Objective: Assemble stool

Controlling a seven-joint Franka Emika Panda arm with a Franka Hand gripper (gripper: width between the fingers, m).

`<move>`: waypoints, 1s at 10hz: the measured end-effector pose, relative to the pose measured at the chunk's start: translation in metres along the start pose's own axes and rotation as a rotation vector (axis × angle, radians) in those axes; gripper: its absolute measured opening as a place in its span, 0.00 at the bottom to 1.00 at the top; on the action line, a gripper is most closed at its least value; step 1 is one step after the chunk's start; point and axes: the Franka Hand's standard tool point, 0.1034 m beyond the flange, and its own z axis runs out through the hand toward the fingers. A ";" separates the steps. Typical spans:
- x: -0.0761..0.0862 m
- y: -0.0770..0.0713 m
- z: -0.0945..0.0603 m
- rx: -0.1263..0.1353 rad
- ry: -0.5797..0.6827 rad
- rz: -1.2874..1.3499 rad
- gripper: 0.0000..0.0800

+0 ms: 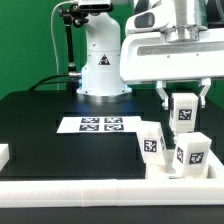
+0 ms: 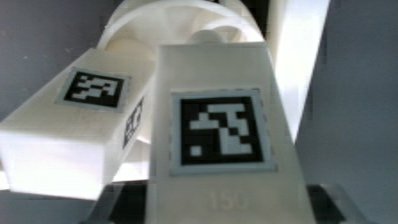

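My gripper [image 1: 184,100] hangs at the exterior view's right, shut on a white stool leg [image 1: 183,112] with a black-and-white tag, held upright above the table. In the wrist view the held leg [image 2: 217,120] fills the middle between my dark fingers [image 2: 132,196]. Just below it, two more tagged legs [image 1: 152,142] [image 1: 190,155] stand up on the low white seat [image 1: 166,166]. One of these legs [image 2: 89,95] and part of the round seat [image 2: 178,25] show in the wrist view beyond the held leg. The held leg is apart from the seat.
The marker board [image 1: 100,124] lies flat on the black table in front of the robot's white base [image 1: 100,65]. A long white rail [image 1: 80,190] edges the table's front. A small white block [image 1: 3,153] sits at the left edge.
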 end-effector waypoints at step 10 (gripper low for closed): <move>0.002 -0.014 0.020 -0.006 -0.004 -0.055 0.42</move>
